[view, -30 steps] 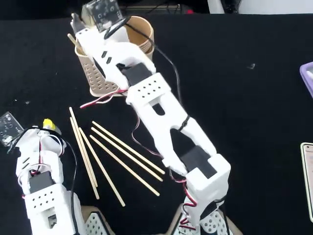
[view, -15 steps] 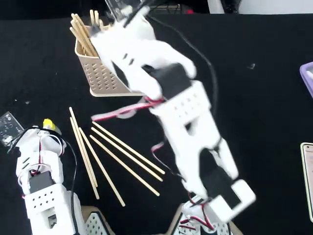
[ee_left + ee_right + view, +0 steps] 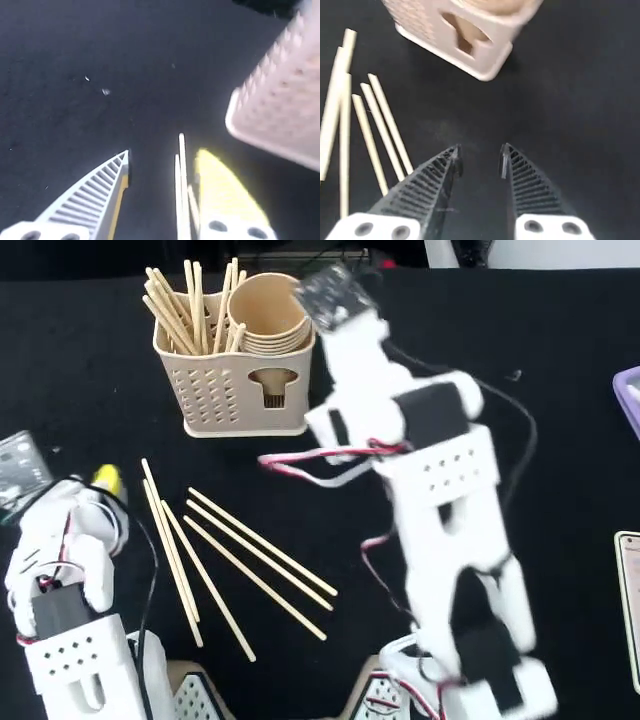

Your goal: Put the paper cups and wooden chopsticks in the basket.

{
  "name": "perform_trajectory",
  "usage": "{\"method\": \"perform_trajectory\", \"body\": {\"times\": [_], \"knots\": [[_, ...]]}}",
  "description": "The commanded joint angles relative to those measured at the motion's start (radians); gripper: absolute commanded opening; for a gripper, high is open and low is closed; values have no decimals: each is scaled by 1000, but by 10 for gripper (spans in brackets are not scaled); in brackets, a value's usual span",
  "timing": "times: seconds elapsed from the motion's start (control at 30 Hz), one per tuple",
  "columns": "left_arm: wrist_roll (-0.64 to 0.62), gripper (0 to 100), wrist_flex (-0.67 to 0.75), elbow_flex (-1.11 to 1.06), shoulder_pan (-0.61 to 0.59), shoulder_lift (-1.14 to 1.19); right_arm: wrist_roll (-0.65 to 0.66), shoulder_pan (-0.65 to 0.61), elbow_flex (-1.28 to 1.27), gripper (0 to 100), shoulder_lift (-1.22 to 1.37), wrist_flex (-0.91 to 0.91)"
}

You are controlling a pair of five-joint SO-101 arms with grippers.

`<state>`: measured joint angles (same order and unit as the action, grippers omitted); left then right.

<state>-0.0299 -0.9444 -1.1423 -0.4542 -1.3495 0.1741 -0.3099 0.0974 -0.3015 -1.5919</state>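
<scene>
The beige basket (image 3: 245, 390) stands at the back left of the black table. Several wooden chopsticks (image 3: 190, 310) lean in it beside a stack of paper cups (image 3: 268, 312). More chopsticks (image 3: 235, 560) lie loose on the table in front of it. The right arm (image 3: 435, 440) is just right of the basket; in its wrist view the right gripper (image 3: 480, 150) is open and empty above bare table, with the basket (image 3: 470, 35) ahead and loose chopsticks (image 3: 370, 130) to one side. The left gripper (image 3: 162, 155) is open, above the table just left of the chopsticks (image 3: 180, 190), near the basket (image 3: 280, 110).
A purple object (image 3: 630, 400) and a white item (image 3: 628, 600) sit at the right edge of the table. The left arm's yellow finger (image 3: 106, 480) shows at the lower left, close to the loose chopsticks.
The right arm has pulled away from the basket and swung to its right, leaving a bundle of chopsticks standing in it. The left arm has risen slightly.
</scene>
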Motion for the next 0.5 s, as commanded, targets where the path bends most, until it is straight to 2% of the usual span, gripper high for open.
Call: {"method": "perform_trajectory", "body": {"times": [0.0,0.17,0.3,0.37,0.47], "knots": [[106,250,-109,76,41,-2,43,55,-398,134,-231,222],[149,251,-153,-21,101,-2,51,61,-966,132,-536,568],[144,251,-153,-94,186,-2,9,60,-1310,131,-716,818],[143,251,-149,-119,208,-2,-11,61,-1395,131,-783,867],[147,251,-106,-173,209,0,-18,92,-1422,131,-848,841]]}}
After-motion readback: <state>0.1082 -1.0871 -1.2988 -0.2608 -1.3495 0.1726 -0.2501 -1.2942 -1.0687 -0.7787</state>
